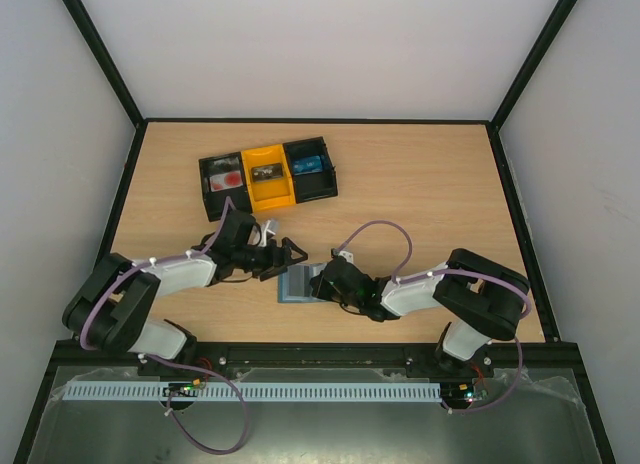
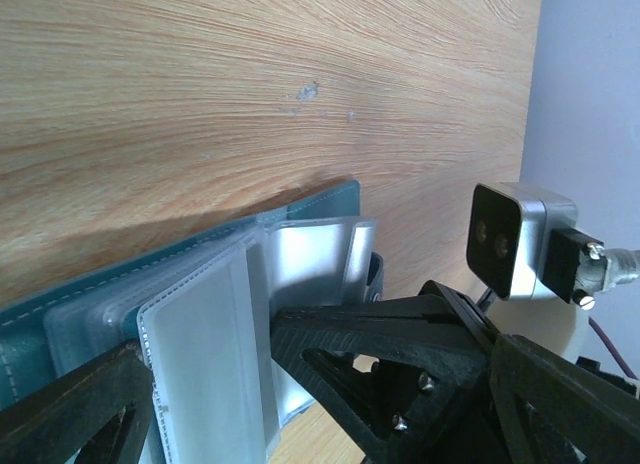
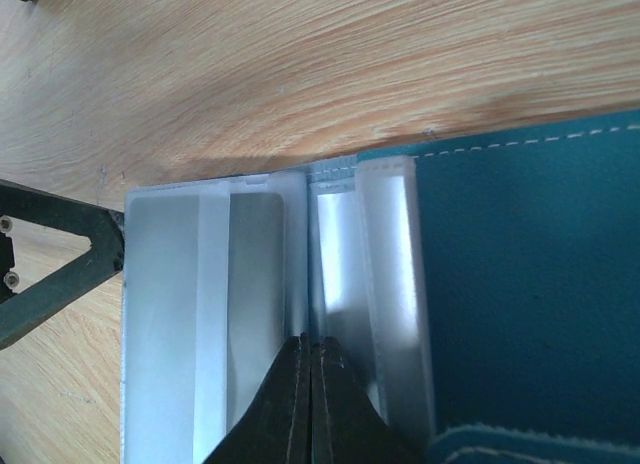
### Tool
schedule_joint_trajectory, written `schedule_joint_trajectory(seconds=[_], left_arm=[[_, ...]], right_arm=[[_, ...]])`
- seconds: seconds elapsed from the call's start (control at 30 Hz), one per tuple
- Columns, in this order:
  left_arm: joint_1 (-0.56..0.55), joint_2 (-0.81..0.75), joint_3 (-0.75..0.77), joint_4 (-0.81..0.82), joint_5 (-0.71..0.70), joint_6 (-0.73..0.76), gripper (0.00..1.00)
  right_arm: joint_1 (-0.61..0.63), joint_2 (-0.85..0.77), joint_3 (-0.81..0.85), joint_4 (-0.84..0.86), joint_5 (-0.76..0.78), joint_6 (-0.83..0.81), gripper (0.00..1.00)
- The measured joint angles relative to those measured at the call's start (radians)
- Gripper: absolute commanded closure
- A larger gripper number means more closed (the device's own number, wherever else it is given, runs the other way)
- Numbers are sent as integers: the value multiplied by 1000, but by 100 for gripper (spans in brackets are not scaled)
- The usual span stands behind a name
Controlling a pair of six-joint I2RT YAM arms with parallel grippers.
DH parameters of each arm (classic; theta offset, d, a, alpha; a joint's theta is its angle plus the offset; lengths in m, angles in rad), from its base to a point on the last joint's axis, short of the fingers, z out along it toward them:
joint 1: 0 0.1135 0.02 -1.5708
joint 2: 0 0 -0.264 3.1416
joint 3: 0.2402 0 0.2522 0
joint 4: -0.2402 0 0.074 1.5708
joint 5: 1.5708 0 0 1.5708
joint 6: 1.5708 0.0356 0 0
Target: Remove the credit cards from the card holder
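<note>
Two tools meet at the holder (image 1: 296, 284), which lies open on the counter (image 1: 420, 184) near the front edge, between the arms. The right tool (image 3: 311, 356) has its jaws pressed together, with the tips set at the fold among the clear sleeves (image 3: 190, 314). Whether a thin leaf is caught between them cannot be told. Probably it pins the holder down, or keeps the leaves apart, so that the other arm can pull without dragging the whole thing. The left tool (image 1: 289, 256) stands wide apart just beside the holder's left side and grips nothing. Its opening faces the sleeves, which suits a reach for a card edge.

No cards can be named with certainty. The sleeves look pale and shiny, and what is inside them is not readable, so by judgement the cards are not yet out.

Only the top view gives the layout: both arms bent inward, and the tray (image 1: 265, 176) well apart behind them. There the holder is only a small grey patch. The right wrist view shows the teal cover with white stitching and the sleeves fanned beside it. The left wrist view shows the side: one sleeve seems raised from the stack, and the right arm's camera (image 2: 510, 239) sits above its tool.
</note>
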Motion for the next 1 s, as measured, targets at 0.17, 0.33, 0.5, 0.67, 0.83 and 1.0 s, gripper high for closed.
schedule_joint_trajectory(seconds=[0.17,0.33,0.5,0.67,0.83,1.0], left_arm=[[-14,-26,0,0,-3,-23,7],[-31,-48,0,5,-9,-38,8],[-48,-47,1,10,-16,-52,7],[-70,-47,8,14,-13,-69,8],[-85,-47,31,32,-11,-87,8],[-106,-41,39,58,-9,-113,8]], right_arm=[[0,1,-8,18,-1,0,98],[0,2,-13,29,-1,0,97],[0,1,-32,65,-3,0,94],[0,-1,-45,91,-5,-1,93],[0,-3,-47,93,-5,-5,92],[0,-33,-66,83,1,-9,86]])
